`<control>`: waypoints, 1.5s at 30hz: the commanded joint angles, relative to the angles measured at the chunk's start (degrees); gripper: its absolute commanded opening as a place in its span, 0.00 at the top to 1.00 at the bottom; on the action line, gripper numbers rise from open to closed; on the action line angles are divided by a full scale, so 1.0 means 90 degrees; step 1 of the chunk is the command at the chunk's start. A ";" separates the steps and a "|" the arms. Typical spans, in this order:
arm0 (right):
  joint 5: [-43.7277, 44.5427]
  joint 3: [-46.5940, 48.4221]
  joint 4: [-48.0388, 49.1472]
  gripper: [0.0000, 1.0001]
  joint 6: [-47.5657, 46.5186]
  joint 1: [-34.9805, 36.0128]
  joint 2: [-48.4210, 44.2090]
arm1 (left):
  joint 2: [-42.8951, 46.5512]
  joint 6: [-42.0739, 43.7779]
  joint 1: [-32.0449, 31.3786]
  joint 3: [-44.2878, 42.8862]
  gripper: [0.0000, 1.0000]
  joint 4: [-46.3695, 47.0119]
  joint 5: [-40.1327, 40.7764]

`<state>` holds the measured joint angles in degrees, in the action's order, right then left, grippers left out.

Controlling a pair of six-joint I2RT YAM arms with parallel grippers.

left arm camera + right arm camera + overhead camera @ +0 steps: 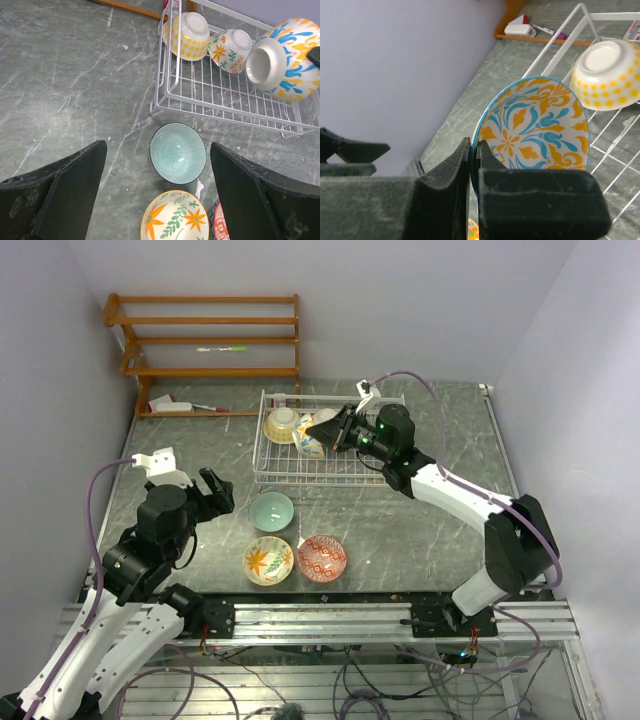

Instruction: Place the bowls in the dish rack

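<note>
The white wire dish rack (262, 440) stands at the back of the table. In it a yellow-dotted bowl (283, 424) lies upside down, with an orange-and-green floral bowl (231, 45) beside it. My right gripper (336, 429) is shut on the rim of a blue-and-orange patterned bowl (540, 125) and holds it tilted on edge over the rack's left half. On the table in front of the rack sit a teal bowl (271, 511), an orange-flower leaf bowl (268, 561) and a red patterned bowl (322, 558). My left gripper (215, 490) is open and empty, left of the teal bowl (178, 152).
An orange-brown wooden shelf unit (210, 340) stands at the back left against the wall, with small items (175, 405) on its bottom board. Walls close in both sides. A metal rail (320, 620) runs along the near edge.
</note>
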<state>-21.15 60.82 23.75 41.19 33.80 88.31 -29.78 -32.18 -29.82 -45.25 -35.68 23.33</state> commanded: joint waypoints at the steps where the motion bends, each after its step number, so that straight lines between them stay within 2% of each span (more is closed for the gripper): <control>1: -0.0396 -0.0191 0.1698 1.00 0.1171 -0.0352 0.0485 | 0.0014 -0.0036 0.0013 -0.0119 0.05 0.0048 0.0097; 5: -0.0506 -0.0312 0.2379 1.00 0.1637 -0.0484 0.1039 | 0.0027 -0.0030 0.0013 -0.0145 0.05 -0.0008 0.0128; 14: -0.0663 -0.0314 0.3100 1.00 0.2332 -0.0588 0.1914 | 0.0041 -0.0037 0.0018 -0.0137 0.05 -0.0002 0.0142; 30: -0.0342 -0.0319 0.2100 0.98 0.2337 -0.0901 0.2358 | 0.0037 -0.0047 0.0014 -0.0138 0.05 -0.0011 0.0152; 35: -0.0316 -0.0349 0.1742 0.93 0.2246 -0.0971 0.2419 | 0.0041 -0.0047 0.0019 -0.0127 0.05 0.0001 0.0152; 40: -0.0199 -0.0431 0.1410 0.76 0.2036 -0.0991 0.2393 | 0.0004 -0.0045 0.0013 -0.0136 0.05 0.0003 0.0149; 45: -0.0031 -0.0683 0.1227 0.68 0.1878 -0.1034 0.2259 | -0.0019 -0.0039 0.0014 -0.0128 0.05 0.0034 0.0132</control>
<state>-24.64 57.21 41.71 61.63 25.43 108.51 -29.76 -32.21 -29.82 -45.25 -35.88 23.77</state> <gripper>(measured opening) 0.308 0.955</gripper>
